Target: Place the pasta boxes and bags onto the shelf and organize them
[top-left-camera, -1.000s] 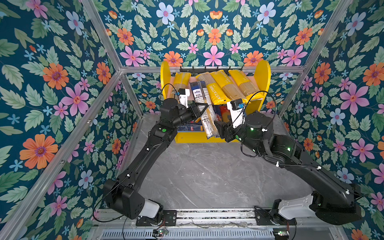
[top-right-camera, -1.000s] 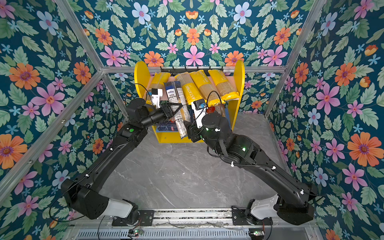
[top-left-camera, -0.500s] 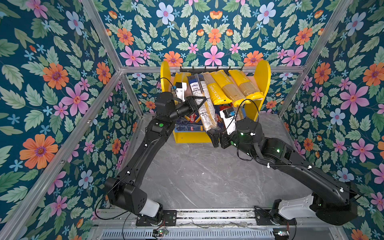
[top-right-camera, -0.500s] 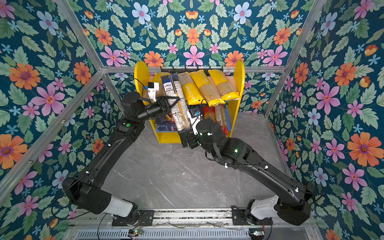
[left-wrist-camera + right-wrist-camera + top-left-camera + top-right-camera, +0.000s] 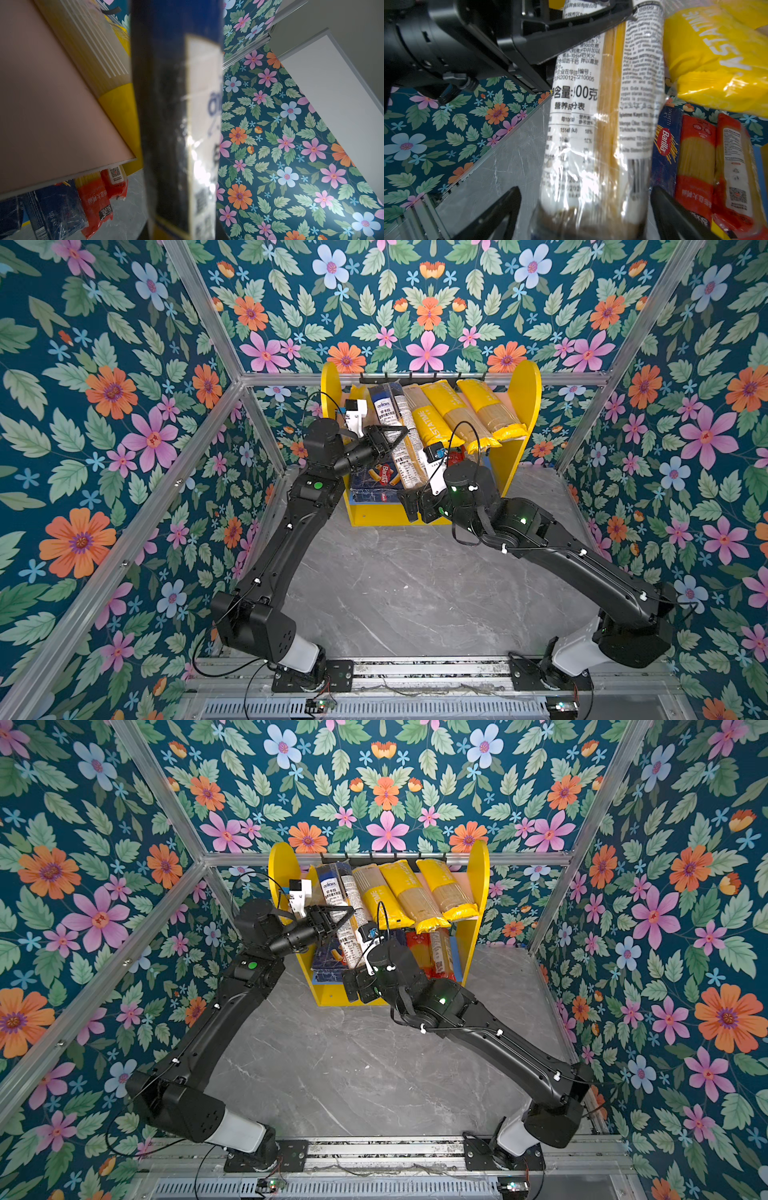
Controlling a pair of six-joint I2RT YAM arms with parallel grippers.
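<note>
1. Holding the navy spaghetti bag (image 5: 388, 406) in my left gripper (image 5: 392, 438). It's clamped across the narrow width at about mid-length, and the bag runs down the middle of the left wrist view.
2. The bag sits slanted. Its far end is up on the pink upper board (image 5: 41, 93) of the shelf (image 5: 525, 398), near the hook rail (image 5: 419, 375). Its near end hangs off the front edge, down in front of the lower tier.
3. My right gripper (image 5: 585, 193) has its jaws spread wide, one on each side of the bag's low end, gripping nothing. There's a clear gap on one side. The other finger is very close and I can't tell if it touches.
4. Neighbours: the PASTATIME bag (image 5: 436, 418) lies just beside it on the upper board, with two more yellow bags (image 5: 490, 410) past that. Below are the red-and-clear bags (image 5: 695, 158), the Barilla spaghetti box (image 5: 664, 143) and the Barilla rigatoni box (image 5: 380, 480).
5. Handling, my guess: light to moderate weight and stiff lengthwise, but the dry strands would snap if bent or levered on the board edge. The glossy film looks slippery, so it could slide or pivot in a single mid grip.
6. Best hold, I think, is flat across the width near the balance point, with moderate squeeze. The overhanging end likely needs support or a push from the right side to slide the bag fully onto the board.
</note>
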